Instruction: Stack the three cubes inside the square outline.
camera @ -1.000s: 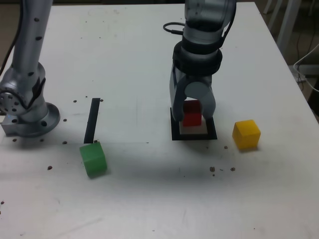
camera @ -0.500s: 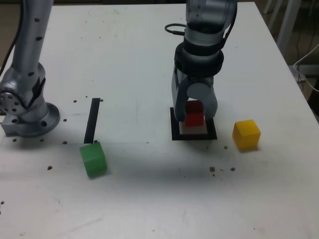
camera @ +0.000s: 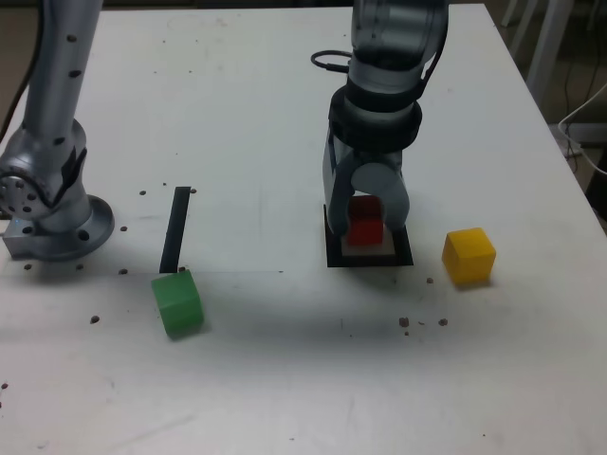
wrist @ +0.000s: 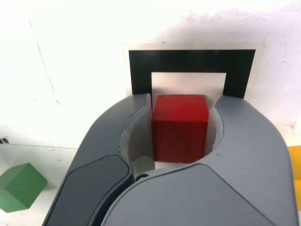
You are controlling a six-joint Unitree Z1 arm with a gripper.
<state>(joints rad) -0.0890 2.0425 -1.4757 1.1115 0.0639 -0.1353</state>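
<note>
Wrist view shows the hand [wrist: 181, 136] squeezed shut on the red cube [wrist: 180, 127] over the square outline [wrist: 141, 70]; if it lets go crooked, the cube may land on the black edge.

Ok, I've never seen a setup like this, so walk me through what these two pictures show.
It is one robot arm working on a white table. The exterior view looks on from off the arm; the wrist view comes from a camera on the arm's wrist, looking past its gripper. The gripper is shut on a red cube, over the white centre of a black square outline. A green cube lies toward the exterior view's left, near a black strip; a yellow cube lies right of the outline.
</note>
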